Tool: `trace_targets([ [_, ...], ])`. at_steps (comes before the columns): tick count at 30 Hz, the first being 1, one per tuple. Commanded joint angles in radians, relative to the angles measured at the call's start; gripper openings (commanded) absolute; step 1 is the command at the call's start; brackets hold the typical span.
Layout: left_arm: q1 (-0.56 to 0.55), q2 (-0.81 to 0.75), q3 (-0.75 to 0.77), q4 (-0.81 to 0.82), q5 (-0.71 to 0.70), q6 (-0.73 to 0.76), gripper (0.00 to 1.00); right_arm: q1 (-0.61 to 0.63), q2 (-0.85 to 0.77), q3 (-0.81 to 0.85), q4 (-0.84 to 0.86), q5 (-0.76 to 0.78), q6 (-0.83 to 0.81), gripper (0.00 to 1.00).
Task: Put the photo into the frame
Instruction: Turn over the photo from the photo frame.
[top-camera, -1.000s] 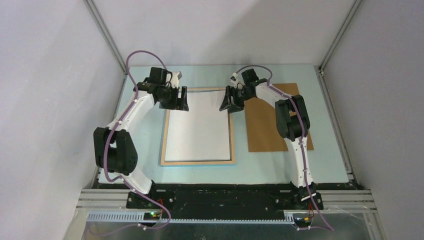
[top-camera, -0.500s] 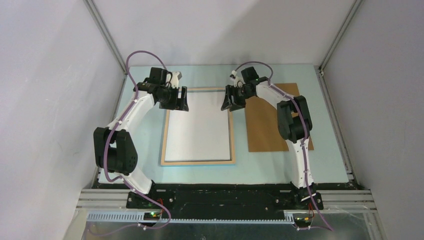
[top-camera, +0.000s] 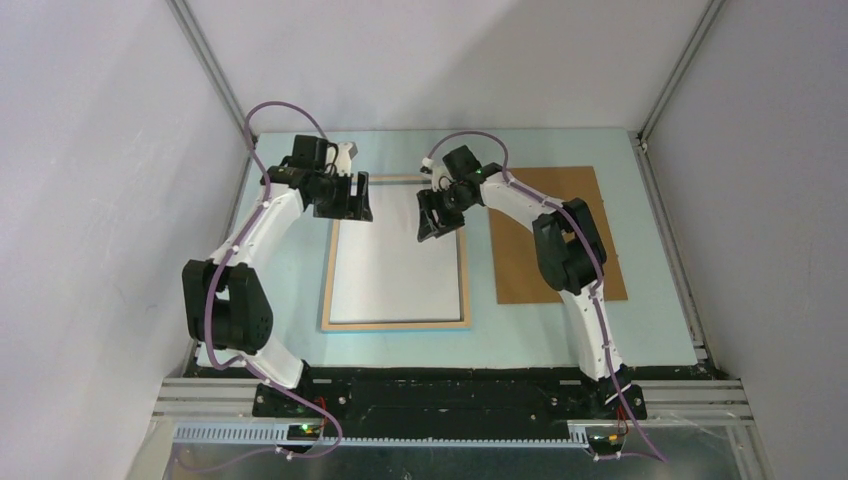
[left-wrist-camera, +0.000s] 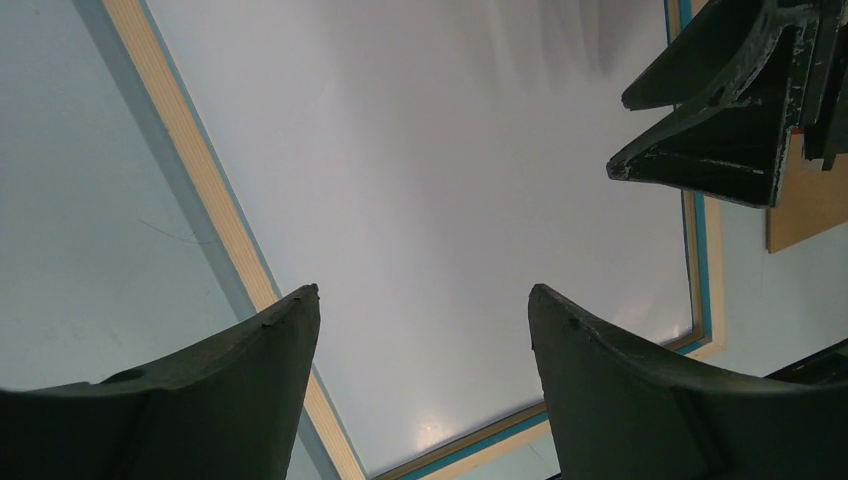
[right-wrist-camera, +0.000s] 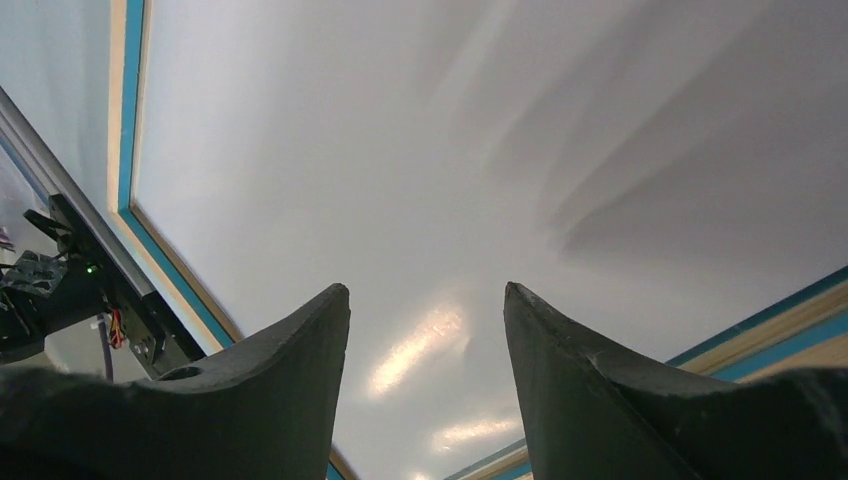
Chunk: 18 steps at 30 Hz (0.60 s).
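Where wood frame (top-camera: 400, 324) rims it, the photo (top-camera: 398, 265) gleams.

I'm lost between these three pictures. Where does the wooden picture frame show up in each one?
Top external: the frame lies in the middle of the picture.
Left wrist: the frame runs diagonally down the left, with another edge at far right.
Right wrist: the frame shows at top left and bottom right.
Shared landmark: the photo, white back up, filling the frame.

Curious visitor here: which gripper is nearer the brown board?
Right. The right gripper hangs above the far right side of the photo, near the brown board; the left gripper is over its far left corner.
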Motion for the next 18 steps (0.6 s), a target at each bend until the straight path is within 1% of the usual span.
trace_targets([
  [1, 0.012, -0.050, -0.004, 0.011, 0.007, 0.027, 0.81, 0.004, 0.016, 0.062, -0.009, 0.042, -0.024, 0.62],
  [18, 0.016, -0.045, -0.002, 0.012, 0.030, 0.021, 0.81, 0.008, 0.035, 0.041, -0.050, 0.125, -0.055, 0.61],
])
